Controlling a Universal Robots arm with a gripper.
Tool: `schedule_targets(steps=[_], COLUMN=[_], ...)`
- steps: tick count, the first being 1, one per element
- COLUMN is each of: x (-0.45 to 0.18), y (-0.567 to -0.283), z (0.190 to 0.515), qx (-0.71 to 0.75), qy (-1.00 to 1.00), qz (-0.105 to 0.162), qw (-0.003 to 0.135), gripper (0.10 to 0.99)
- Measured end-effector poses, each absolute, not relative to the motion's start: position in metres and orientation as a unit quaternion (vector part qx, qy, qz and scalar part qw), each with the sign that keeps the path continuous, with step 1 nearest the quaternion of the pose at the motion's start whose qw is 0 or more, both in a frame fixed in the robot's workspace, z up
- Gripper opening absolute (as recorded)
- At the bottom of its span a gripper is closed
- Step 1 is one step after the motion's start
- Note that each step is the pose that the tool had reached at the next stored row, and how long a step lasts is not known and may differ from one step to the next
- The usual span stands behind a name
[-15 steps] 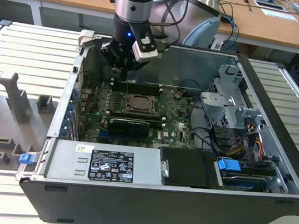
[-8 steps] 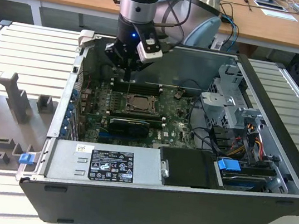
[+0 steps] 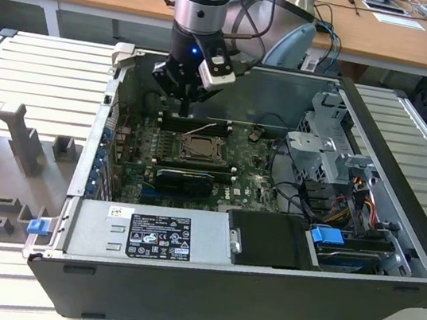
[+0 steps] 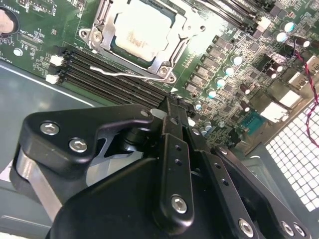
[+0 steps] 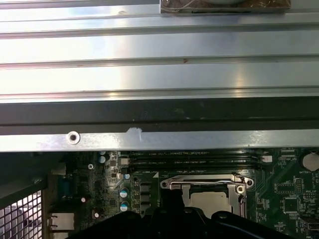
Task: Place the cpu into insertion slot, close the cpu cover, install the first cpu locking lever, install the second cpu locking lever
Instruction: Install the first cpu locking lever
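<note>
**Me:** Closest in, my gripper point(image 4: 172, 107): matte black linkage, bright screw heads, the fingers drawn narrow together with nothing between them. It hangs just above the long black memory slots point(image 4: 109, 74), short of the socket.

**Partner:** And the chip?

**Me:** Seated. The cpu point(image 4: 141, 31), pale and silvery, flat and square, lies in the insertion slot point(image 3: 197, 148). The cpu cover point(image 4: 102, 39), a thin bright metal frame with a big window, lies down around it, screws at the corners. One thin wire locking lever point(image 4: 124, 73) stands raised from the socket's corner, slanting out over the memory slots; it isn't hooked under its catch.

**Partner:** Risk?

**Me:** My judgement: the lever is springy wire. Catch it off-centre with narrow tips and it could slip sideways and scrape the green motherboard point(image 4: 227, 47) or knock the small round capacitors point(image 4: 219, 82) just beside the socket. Push down before the cover sits flat and the chip could shift on its contacts.

**Partner:** Farther out?

**Me:** In the first wrist view, the socket again, then the case's grey metal edge point(image 5: 159, 140), then ribbed aluminium table point(image 5: 159, 74). In the exterior view, the open black tower case point(image 3: 391, 259) lies on its side, power supply point(image 3: 150, 235) along the near wall, drive cage point(image 3: 328, 149) toward the exterior view's right.
</note>
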State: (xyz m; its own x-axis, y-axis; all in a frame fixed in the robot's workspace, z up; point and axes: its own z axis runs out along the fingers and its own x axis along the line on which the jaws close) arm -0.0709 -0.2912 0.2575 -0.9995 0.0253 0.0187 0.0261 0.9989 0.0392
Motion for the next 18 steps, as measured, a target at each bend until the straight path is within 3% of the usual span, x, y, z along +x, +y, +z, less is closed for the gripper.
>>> schedule_targets(steps=[18], x=[-0.053], y=[-0.291], z=[0.252], qx=[-0.007], qy=[-1.0], qz=[-0.021], qw=[0.009], gripper=[0.106])
